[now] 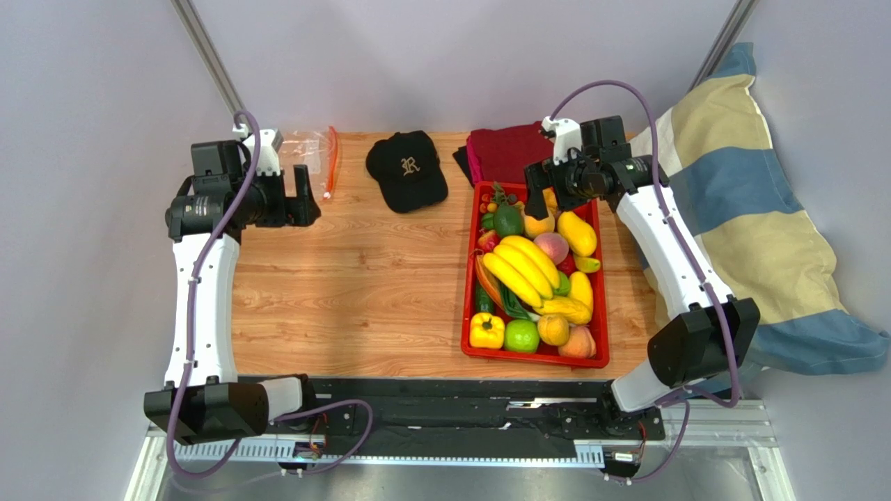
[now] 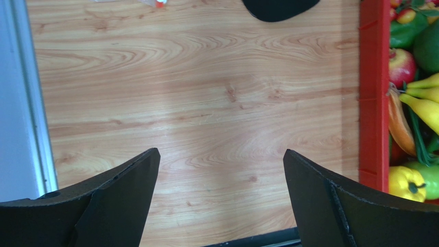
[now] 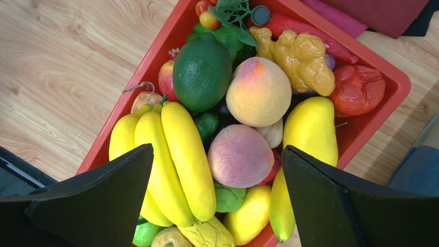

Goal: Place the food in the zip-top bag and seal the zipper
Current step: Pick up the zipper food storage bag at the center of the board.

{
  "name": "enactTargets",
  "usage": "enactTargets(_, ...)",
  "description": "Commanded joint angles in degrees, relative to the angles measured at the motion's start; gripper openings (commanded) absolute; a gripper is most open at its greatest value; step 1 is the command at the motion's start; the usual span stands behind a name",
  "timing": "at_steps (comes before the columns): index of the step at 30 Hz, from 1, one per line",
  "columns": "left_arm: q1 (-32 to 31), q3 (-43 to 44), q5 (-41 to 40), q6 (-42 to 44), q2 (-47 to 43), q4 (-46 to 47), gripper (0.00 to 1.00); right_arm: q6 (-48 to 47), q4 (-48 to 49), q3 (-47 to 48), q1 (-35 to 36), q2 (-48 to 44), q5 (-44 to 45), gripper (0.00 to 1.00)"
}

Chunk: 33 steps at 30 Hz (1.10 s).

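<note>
right gripper [image 3: 217, 149] hangs over the red tray [image 3: 395, 82], black fingers [image 3: 93, 200] spread wide, nothing between them. under it a banana bunch [image 3: 175, 159] lies on the left, a yellow mango [image 3: 311, 128] on the right, a pink peach [image 3: 239, 154] between. a dark green fruit [image 3: 202, 72] touches the bananas' far end. wooden table [image 3: 67, 67] shows on the left.

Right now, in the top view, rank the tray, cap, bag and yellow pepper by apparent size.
1. tray
2. cap
3. bag, though the left arm hides part of it, so cap versus bag is unsure
4. yellow pepper
</note>
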Motion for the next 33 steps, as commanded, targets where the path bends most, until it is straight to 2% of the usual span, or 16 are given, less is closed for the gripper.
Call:
enactTargets(1,0.2,3.6,-5.9,1.3,2.4,3.3,0.99,0.4,0.4,3.8,-0.3,0.2,-1.1,1.0)
enactTargets(11,-0.5,16.7,-14.5,5.6,22.5,8.9,0.99,3.4,1.7,3.3,-0.4,1.6,-2.5,1.0)
enactTargets(13,-0.9,21.5,-17.4,6.5,27.9,9.0,0.99,4.0,2.0,3.5,-0.3,1.9,-2.3,1.0)
enactTargets(18,-1.7,31.7,-18.0,9.5,38.4,8.8,0.99,4.9,2.9,3.7,-0.3,3.1,-2.6,1.0)
enactTargets(20,-2.4,35.8,-18.7,10.5,43.6,8.8,0.97,5.5,2.8,3.8,-0.3,4.0,-2.4,1.0)
enactTargets(24,-2.9,42.5,-20.0,11.5,52.3,8.8,0.81,6.3,2.8,4.1,-0.3,5.4,-1.9,1.0)
enactTargets(29,-4.1,50.6,-20.5,11.7,61.5,8.8,0.77,6.1,1.0,5.7,-0.3,7.0,-4.2,1.0)
enactTargets(33,-5.0,51.7,-19.9,10.6,65.2,11.9,0.74,5.2,0.9,4.8,-0.3,6.8,-3.5,1.0)
